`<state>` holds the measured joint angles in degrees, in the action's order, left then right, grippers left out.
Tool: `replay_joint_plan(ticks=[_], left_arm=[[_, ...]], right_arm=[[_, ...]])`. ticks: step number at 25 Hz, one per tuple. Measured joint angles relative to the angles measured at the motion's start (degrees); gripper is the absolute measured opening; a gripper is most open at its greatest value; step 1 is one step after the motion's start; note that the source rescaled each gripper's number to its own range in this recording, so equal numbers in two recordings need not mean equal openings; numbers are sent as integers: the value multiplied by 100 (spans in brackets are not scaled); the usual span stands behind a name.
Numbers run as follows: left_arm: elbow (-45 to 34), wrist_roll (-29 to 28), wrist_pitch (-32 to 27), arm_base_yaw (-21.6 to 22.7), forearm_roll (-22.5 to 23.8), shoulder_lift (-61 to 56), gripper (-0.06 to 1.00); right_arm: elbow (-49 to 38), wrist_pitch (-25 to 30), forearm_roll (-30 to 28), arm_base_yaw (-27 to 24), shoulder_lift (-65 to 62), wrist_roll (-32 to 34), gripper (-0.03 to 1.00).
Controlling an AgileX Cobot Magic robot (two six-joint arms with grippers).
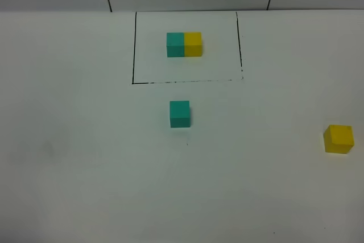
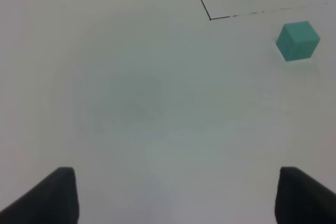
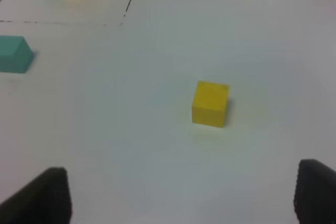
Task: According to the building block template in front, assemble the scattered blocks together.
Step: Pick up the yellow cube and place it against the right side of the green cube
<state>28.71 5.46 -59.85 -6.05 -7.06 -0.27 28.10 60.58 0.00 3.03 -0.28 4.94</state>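
Now: left pincer (image 2: pixel 176 184) and right pincer (image 3: pixel 182 182), both spread wide over the white worktop (image 1: pixel 85 169), neither holding a thing.
The teal cube (image 1: pixel 180 113) lies well ahead of the left pincer, off toward the right arm's side. The yellow cube (image 3: pixel 210 104) sits near, ahead of the right pincer's tips and apart from them. Farther beyond both, the teal-yellow template (image 1: pixel 184 44) rests inside its black drawn frame (image 1: pixel 133 49).
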Motion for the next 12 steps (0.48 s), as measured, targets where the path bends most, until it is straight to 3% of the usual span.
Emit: replay_joint_plan(ticks=[12], left_arm=[[0,1,0,286,-5,0,67]], right_arm=[[0,0,0,0,0,0,90]])
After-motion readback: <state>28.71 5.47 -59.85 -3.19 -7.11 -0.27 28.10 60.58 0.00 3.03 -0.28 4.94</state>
